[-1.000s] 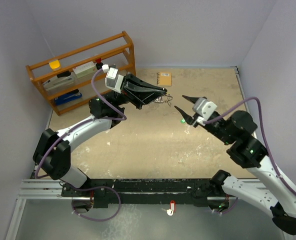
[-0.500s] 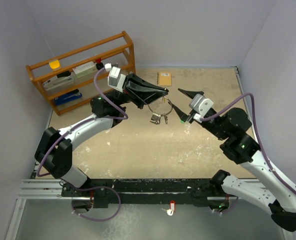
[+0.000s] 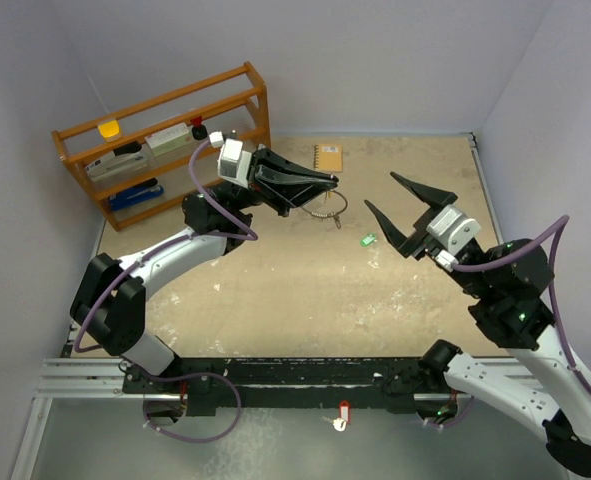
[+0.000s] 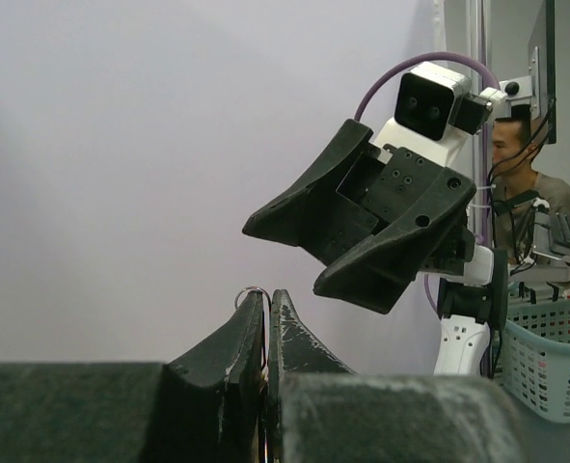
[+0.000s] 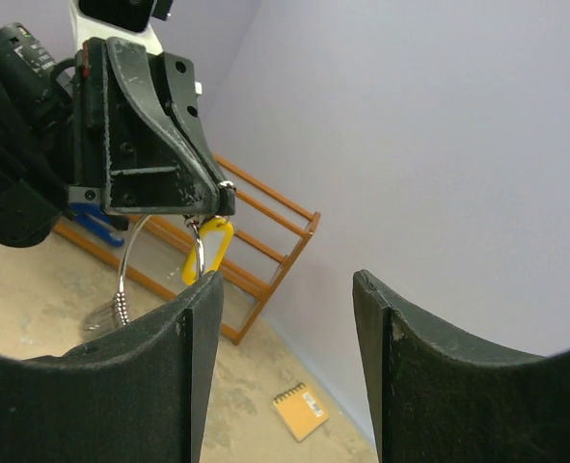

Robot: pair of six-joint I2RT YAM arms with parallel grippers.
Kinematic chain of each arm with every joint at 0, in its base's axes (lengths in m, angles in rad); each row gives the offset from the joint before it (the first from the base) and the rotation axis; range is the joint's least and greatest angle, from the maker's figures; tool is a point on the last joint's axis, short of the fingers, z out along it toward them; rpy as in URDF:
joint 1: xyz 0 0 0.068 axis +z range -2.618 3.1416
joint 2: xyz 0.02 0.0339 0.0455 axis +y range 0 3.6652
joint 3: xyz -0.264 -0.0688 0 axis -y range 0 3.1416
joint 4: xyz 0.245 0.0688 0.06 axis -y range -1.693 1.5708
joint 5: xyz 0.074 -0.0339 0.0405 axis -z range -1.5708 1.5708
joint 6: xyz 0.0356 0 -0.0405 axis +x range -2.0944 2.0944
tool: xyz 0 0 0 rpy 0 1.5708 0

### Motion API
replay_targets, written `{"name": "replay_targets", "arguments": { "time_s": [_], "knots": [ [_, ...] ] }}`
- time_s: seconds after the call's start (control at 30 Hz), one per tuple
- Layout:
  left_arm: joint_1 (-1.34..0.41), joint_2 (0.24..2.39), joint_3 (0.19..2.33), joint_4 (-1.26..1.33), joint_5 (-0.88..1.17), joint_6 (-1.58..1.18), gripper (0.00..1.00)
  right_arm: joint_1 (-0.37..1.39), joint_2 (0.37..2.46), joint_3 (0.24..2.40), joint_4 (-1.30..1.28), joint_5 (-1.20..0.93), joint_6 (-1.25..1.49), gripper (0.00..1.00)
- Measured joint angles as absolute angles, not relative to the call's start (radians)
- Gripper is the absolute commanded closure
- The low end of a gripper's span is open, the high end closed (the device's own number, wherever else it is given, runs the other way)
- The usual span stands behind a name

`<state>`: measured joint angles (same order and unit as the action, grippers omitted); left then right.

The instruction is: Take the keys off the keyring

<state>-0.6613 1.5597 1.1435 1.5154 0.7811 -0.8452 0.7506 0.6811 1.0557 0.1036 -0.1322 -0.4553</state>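
The left gripper (image 3: 330,181) pinches shut on the keyring (image 3: 327,208) dangling under its tips, while the right gripper (image 3: 379,190) gapes wide and empty, a green key (image 3: 368,240) tag on the sandy table (image 3: 305,290) near its fingers.

I count two black two-finger grippers of mine, left gripper (image 3: 330,180) and right gripper (image 3: 379,190); one silver wire keyring (image 3: 327,207); one green key (image 3: 368,239) tag; one yellow plastic tag (image 5: 212,246); one tan spiral notebook (image 3: 327,158); one orange wooden rack (image 3: 165,110).
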Motion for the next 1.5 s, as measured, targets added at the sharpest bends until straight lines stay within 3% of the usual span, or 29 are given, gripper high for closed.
{"name": "replay_targets", "arguments": {
  "time_s": [0.5,0.73,0.87,1.07,1.2,1.33,1.43,1.5],
  "knots": [
    [-0.661,1.571,1.143,1.515,0.779,-0.834,1.0,0.751,0.836,1.068,0.08,-0.237,-0.422,0.48],
    [-0.661,1.593,1.143,1.522,0.776,-0.846,1.0,0.751,0.84,1.068,0.09,-0.253,-0.411,0.72],
    [-0.661,1.606,1.145,1.525,0.772,-0.872,1.0,0.751,0.862,1.068,0.11,-0.252,-0.406,1.0],
    [-0.648,1.613,1.145,1.525,0.77,-0.89,0.99,0.747,0.891,1.074,0.127,-0.246,-0.403,1.0],
    [-0.648,1.613,1.145,1.521,0.769,-0.879,0.89,0.748,0.886,1.074,0.127,-0.228,-0.403,1.0],
    [-0.651,1.605,1.145,1.491,0.769,-0.85,0.99,0.748,0.876,1.069,0.125,-0.211,-0.403,1.0],
    [-0.656,1.58,1.142,1.45,0.77,-0.817,1.0,0.753,0.866,1.065,0.127,-0.207,-0.403,1.0],
    [-0.658,1.558,1.141,1.419,0.77,-0.79,1.0,0.754,0.863,1.065,0.133,-0.209,-0.403,0.93]
  ]
}}
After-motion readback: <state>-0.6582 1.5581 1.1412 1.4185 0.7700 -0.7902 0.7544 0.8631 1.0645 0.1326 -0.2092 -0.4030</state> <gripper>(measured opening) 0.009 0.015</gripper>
